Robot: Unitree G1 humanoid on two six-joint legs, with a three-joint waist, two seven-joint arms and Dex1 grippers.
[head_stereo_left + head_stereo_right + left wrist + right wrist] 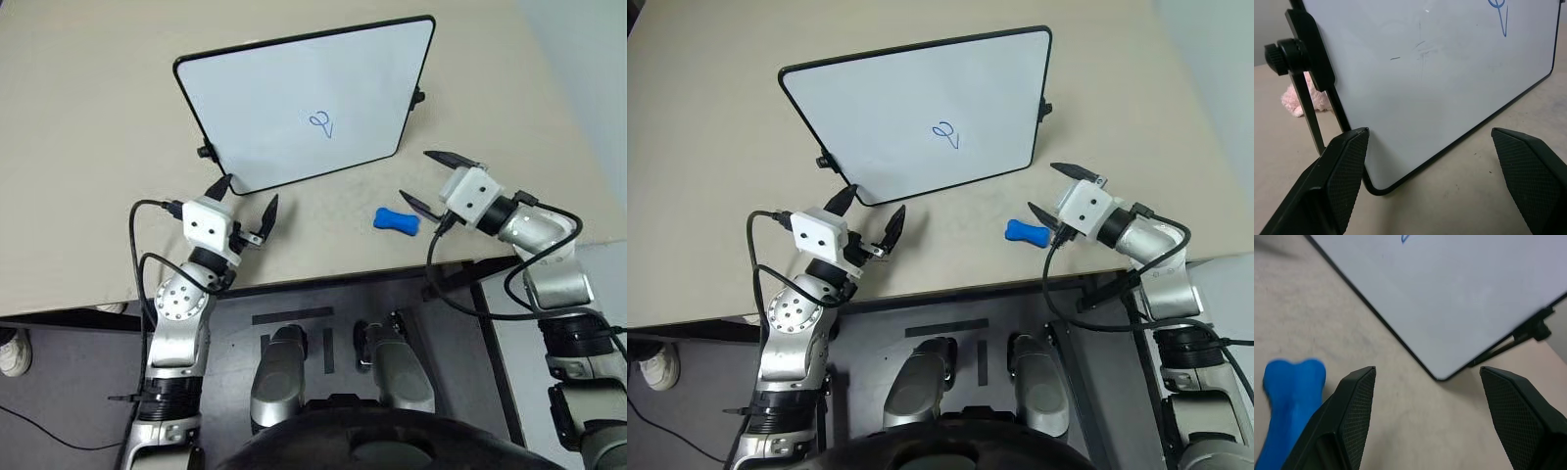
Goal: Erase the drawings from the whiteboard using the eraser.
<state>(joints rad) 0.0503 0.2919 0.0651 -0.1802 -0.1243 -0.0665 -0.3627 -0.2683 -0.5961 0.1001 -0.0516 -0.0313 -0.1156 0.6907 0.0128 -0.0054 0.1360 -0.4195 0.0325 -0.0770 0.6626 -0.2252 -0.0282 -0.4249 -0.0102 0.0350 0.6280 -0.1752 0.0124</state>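
The whiteboard [294, 88] stands tilted on the beige table, black-framed, with small knobs at its sides. A small blue scribble, the drawings [321, 123], sits near its middle. The blue bone-shaped eraser [396, 219] lies flat on the table in front of the board's right corner. My right gripper [434, 180] is open just right of the eraser, fingers spread, holding nothing; the eraser [1288, 401] lies beside one finger. My left gripper [245, 201] is open at the board's near left corner [1378, 188], holding nothing.
The table's front edge [323, 279] runs just behind both wrists. A small pink fluffy thing [1300, 100] lies behind the board's left stand leg. Bare table surrounds the board on the left and far side.
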